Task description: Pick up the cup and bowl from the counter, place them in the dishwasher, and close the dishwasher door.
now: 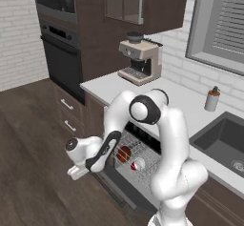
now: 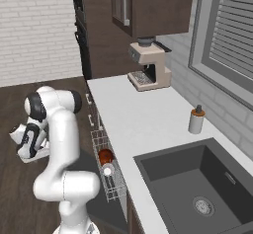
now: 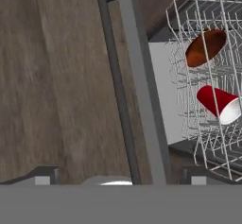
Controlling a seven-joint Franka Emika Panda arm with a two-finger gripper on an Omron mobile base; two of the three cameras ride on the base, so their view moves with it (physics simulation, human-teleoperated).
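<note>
- Worktop (image 2: 143,124): long pale slab with a dark sink near its right end; bare of cup and bowl.
- Dishwasher (image 1: 143,139): under the worktop's front edge, left of the sink, interior dark, wire rack (image 2: 106,178) pulled out over the floor.
- Dishwasher door (image 3: 142,86): dropped flat and open below the rack; long axis parallel to the worktop's front edge; seen in the hand view as a grey bar running from top to bottom between the two fingers, free outer edge toward the end effector.
- End effector (image 1: 78,171): low, out past the door's free edge on the side away from the worktop, fingers spread wide, pinching nothing; door between it and the rack, so probably placed to push or lift the door shut.
- Bowl (image 3: 205,47): reddish-brown, in the rack, tipped on edge with hollow facing outward, toward the oven-side end.
- Cup (image 3: 219,104): red, lying on its side in the rack just beside the bowl, white mouth pointing toward the sink-side end, long axis slanting across the rack.
- Remaining, by judgement: only the door closing.
</note>
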